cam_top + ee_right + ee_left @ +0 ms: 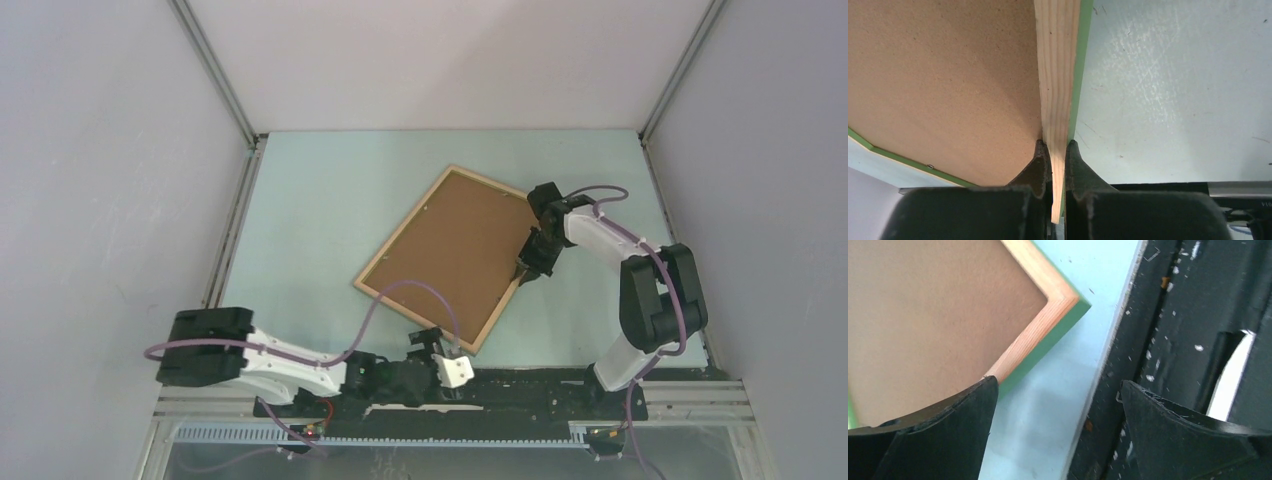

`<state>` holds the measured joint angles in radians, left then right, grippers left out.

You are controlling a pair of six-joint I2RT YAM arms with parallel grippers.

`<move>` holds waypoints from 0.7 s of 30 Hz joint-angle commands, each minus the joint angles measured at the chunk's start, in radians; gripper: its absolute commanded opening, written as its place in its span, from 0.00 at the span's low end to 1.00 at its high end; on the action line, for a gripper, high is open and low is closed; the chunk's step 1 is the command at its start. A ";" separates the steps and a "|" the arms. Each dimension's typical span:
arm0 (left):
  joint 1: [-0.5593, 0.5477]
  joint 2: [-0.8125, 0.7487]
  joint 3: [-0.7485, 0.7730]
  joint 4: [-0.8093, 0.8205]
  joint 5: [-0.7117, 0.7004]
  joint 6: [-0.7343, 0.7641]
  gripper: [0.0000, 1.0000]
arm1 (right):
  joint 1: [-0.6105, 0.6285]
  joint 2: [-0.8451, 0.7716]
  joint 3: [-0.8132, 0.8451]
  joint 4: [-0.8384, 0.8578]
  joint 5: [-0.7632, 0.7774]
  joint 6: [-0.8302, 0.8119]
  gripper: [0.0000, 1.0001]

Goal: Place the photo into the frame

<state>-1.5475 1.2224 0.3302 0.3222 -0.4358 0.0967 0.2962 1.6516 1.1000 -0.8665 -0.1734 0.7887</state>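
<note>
From above, the frame [403, 226] lay diagonally on the pale table [320, 200], wood face up, with the brown back of the photo [460, 240] filling its opening. The right gripper [528, 265] sat on the frame's right-hand rail. The left gripper [432, 342] hovered just short of the frame's near corner.

In the left wrist view, the left gripper [1058, 385] stood wide open and held nothing. The frame [1033, 335] corner lay ahead of its left finger, the photo [923, 315] board beyond, and the black base rail [1188, 315] ahead of its right finger.

In the right wrist view, the right gripper [1057, 145] was clamped on the frame [1058, 60] rail. One finger pressed the inner side beside the photo [948, 75] and the other pressed the green outer edge. Bare table [1173, 75] lay to its right.
</note>
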 commanded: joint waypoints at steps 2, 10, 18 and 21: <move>-0.066 0.184 0.156 0.129 -0.400 0.161 1.00 | -0.011 0.003 0.082 -0.074 -0.055 0.070 0.00; -0.088 0.370 0.247 0.309 -0.697 0.347 0.95 | -0.003 0.011 0.083 -0.073 -0.072 0.070 0.00; -0.120 0.493 0.254 0.678 -0.788 0.700 0.76 | -0.002 0.021 0.082 -0.072 -0.050 0.083 0.00; -0.123 0.553 0.251 0.950 -0.779 0.905 0.62 | -0.003 0.021 0.082 -0.059 -0.075 0.085 0.00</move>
<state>-1.6772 1.7329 0.5331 0.7975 -1.1160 0.6952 0.2806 1.6787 1.1564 -0.8856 -0.1680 0.8482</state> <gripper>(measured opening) 0.674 0.050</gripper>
